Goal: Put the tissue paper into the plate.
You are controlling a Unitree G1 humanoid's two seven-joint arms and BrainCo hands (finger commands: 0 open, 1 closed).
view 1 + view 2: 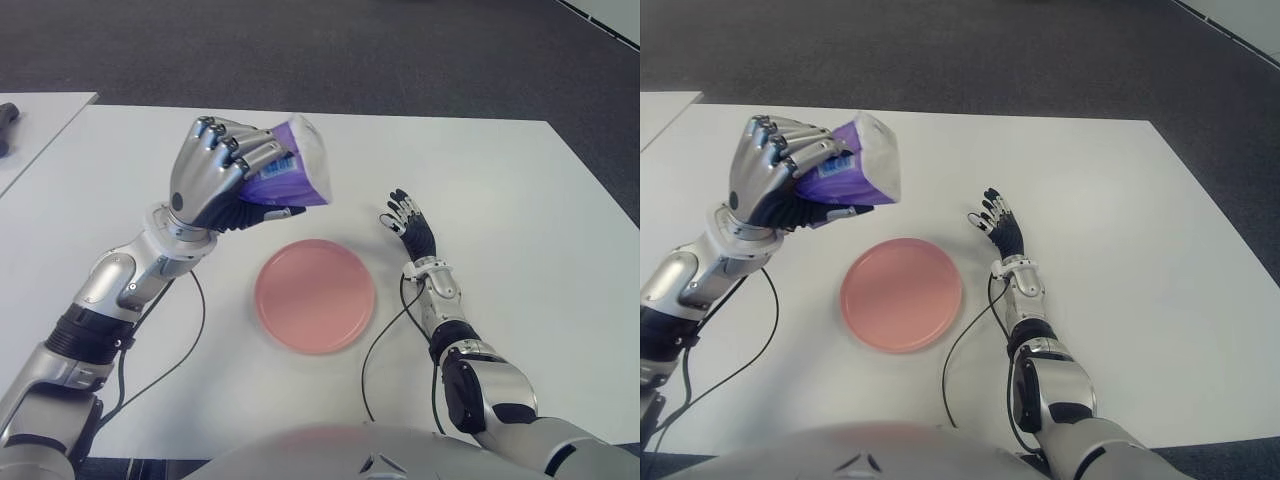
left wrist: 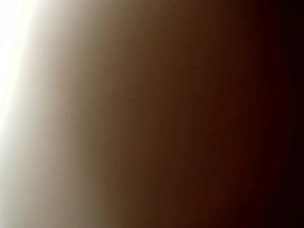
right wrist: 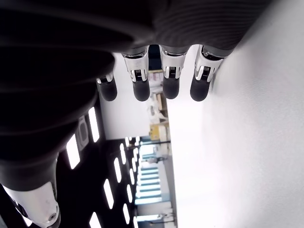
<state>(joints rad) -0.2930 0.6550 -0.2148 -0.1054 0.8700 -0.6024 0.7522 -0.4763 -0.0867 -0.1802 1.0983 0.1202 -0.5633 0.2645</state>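
- The left hand [image 1: 215,175] is raised above the white tabletop [image 1: 500,190], its fingers [image 1: 240,150] curled tight around a purple-and-white tissue paper pack [image 1: 295,170].
- The pack is held in the air, beyond the far-left edge of the pink plate [image 1: 315,295]; it is not in the plate.
- The plate lies flat on the tabletop with nothing in it, between the two arms.
- The right hand [image 1: 408,225] shows just right of the plate, fingers stretched out and holding nothing.
- The right wrist view adds what the eye views cannot: four dark fingertips [image 3: 142,90] extended straight in a row, apart from one another, beside the bright tabletop surface [image 3: 247,152].
- The left wrist view gives only a brown-to-white blur; the grasp cannot be read from it, so the hold on the pack is judged from the eye views alone.
- The left eye view also shows a second white table's corner [image 1: 40,125] at far left with a dark object [image 1: 8,125] on it; the right eye view shows only a sliver of that table.
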